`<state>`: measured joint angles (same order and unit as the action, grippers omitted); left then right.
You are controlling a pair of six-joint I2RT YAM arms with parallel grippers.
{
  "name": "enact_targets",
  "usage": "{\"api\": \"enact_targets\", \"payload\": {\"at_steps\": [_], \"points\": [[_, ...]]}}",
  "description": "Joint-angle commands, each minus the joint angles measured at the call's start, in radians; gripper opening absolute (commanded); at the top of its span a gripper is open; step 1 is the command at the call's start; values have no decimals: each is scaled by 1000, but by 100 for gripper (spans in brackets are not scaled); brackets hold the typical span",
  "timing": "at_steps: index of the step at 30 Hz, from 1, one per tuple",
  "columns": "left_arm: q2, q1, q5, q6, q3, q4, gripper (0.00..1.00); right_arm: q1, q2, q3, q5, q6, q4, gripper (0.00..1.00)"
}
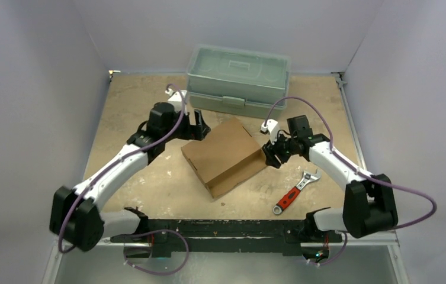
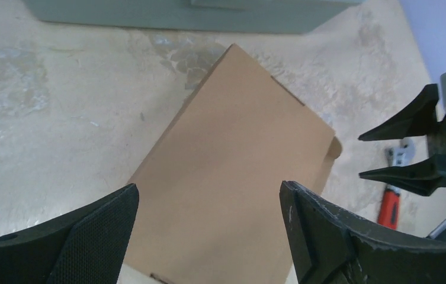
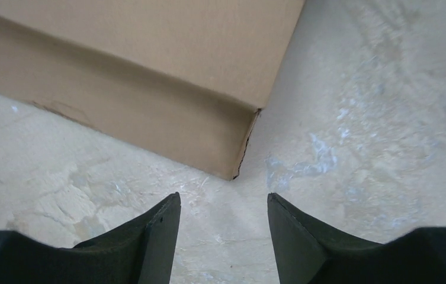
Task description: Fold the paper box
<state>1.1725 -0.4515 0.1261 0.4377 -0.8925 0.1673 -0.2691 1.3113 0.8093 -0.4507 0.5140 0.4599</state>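
paper box (image 1: 223, 157): closed, mid-table | left pincer (image 1: 198, 127): beside its far-left edge | right pincer (image 1: 270, 155): beside its right corner

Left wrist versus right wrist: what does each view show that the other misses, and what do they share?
Only the left wrist: the toolbox along the top edge, the wrench at the right, the right gripper seen from outside with jaws apart, the open left gripper, and the broad flat top of the box. Only the right wrist: the box's side wall and near corner seam, seen low beyond that gripper's own fingers. Both: the box, resting on the table, held by neither gripper.
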Motion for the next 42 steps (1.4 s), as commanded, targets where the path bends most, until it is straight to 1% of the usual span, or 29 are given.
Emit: {"api": "enact_targets", "payload": {"at_steps": [1, 6, 8, 12, 17, 23, 26, 29, 30, 37, 42], "points": [[167, 10, 93, -123, -68, -77, 88, 0, 48, 32, 4, 1, 42, 57], [316, 16, 83, -194, -105, -146, 88, -1, 95, 46, -6, -67, -28, 53], [358, 28, 94, -214, -99, -199, 88, -1, 121, 54, -4, -81, -41, 48], [407, 62, 138, -226, -96, -255, 88, -2, 168, 72, 4, -95, -50, 38], [494, 94, 213, -232, -135, -270, 88, -4, 189, 77, 28, -111, -66, 23], [607, 103, 345, -231, -194, -253, 86, -16, 192, 75, 42, -118, -83, 13], [639, 103, 381, -227, -205, -250, 84, -27, 187, 73, 52, -122, -93, 7], [671, 103, 430, -228, -220, -230, 77, -37, 179, 71, 71, -127, -110, 1], [683, 102, 449, -228, -230, -218, 74, -40, 176, 70, 74, -131, -114, 0], [743, 94, 519, -240, -266, -170, 56, -48, 154, 67, 101, -150, -139, 0], [757, 67, 510, -292, -289, -92, 51, -51, 140, 75, 126, -157, -152, 0]]}}
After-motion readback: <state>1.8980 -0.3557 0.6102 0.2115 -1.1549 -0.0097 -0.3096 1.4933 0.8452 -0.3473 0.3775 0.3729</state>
